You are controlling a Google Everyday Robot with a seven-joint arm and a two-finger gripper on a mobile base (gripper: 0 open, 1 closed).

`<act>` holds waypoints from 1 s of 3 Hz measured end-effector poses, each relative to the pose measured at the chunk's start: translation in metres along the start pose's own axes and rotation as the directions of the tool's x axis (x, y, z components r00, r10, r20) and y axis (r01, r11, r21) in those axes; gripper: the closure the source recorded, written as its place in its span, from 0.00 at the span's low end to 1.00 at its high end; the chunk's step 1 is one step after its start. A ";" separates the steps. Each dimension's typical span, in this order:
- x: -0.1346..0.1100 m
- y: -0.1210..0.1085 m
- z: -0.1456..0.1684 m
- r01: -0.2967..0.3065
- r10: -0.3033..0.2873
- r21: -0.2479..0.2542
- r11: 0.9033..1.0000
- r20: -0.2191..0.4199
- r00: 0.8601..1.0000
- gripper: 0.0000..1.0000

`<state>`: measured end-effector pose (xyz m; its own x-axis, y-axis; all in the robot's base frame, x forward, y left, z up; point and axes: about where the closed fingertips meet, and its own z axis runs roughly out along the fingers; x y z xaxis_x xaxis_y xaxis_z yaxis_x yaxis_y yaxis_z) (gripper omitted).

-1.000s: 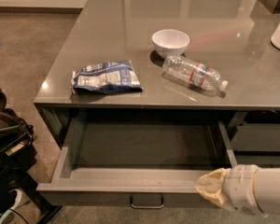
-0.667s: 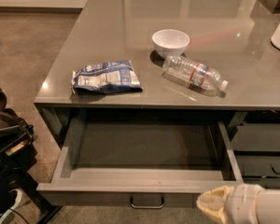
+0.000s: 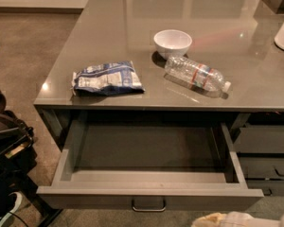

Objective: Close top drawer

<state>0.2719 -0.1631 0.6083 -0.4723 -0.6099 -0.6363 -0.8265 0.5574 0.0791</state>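
Well, the top drawer (image 3: pixel 146 193) stood pulled far out from under the grey counter (image 3: pixel 109 27), its flat front nearest me and its small metal loop handle (image 3: pixel 148 205) at the middle of that front. Inside I saw only the plain grey floor and side walls of the box.

The gripper (image 3: pixel 211 219) was down at the bottom edge of my view, low and to the right of the handle, just in front of the drawer's face. Only its cream-coloured tip and a bit of the white arm (image 3: pixel 244 219) behind it showed, so I could not tell whether it was clenched or released, or whether it touched the drawer.

Up on the counter lay a crumpled blue and white snack bag (image 3: pixel 107 78) near the front edge. A white bowl (image 3: pixel 173 42) sat further back, and a clear plastic bottle (image 3: pixel 196 74) lay on its side just beside it. To the right, narrower grey drawer fronts (image 3: pixel 265 141) sat closed.
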 end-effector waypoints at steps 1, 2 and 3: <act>-0.004 -0.008 0.059 0.069 -0.070 0.013 0.997 0.085 0.994 1.00; -0.029 -0.023 0.103 0.167 -0.179 0.082 0.983 0.177 0.968 1.00; -0.029 -0.022 0.102 0.167 -0.179 0.082 0.983 0.177 0.968 1.00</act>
<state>0.3347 -0.1001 0.5463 -0.2548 -0.5906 -0.7657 -0.8657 0.4922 -0.0915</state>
